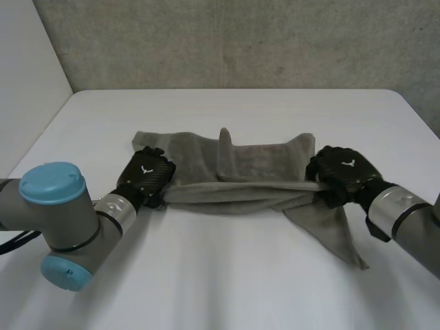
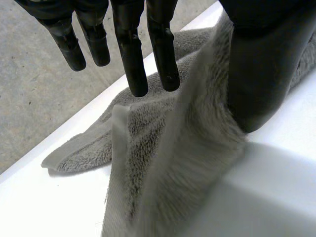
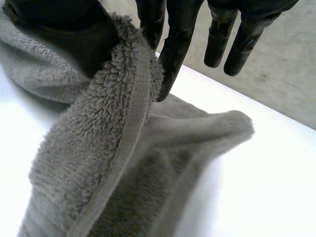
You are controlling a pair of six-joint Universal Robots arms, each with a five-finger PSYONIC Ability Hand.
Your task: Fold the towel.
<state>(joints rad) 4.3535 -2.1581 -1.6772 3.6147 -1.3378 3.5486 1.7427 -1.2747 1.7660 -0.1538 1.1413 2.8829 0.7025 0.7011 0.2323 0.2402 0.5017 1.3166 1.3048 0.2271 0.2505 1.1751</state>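
Stretching one grey towel (image 1: pixel 265 165) between two hands over one white table (image 1: pixel 227 275). Palm-down at its left end, left hand (image 1: pixel 146 175), straight fingers (image 2: pixel 132 54) just above the pile, a raised fold apparently pinched against the thumb (image 2: pixel 254 74). At the right end, right hand (image 1: pixel 342 172), hemmed edge clamped between thumb and nearest finger (image 3: pixel 173 54), other fingers held clear. One corner trailing toward the near table edge beside the right hand.

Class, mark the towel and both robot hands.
towel (image 1: pixel 258 165), head view, flat middle part.
left robot hand (image 1: pixel 146 175), head view, back of hand.
right robot hand (image 1: pixel 342 172), head view, back of hand.
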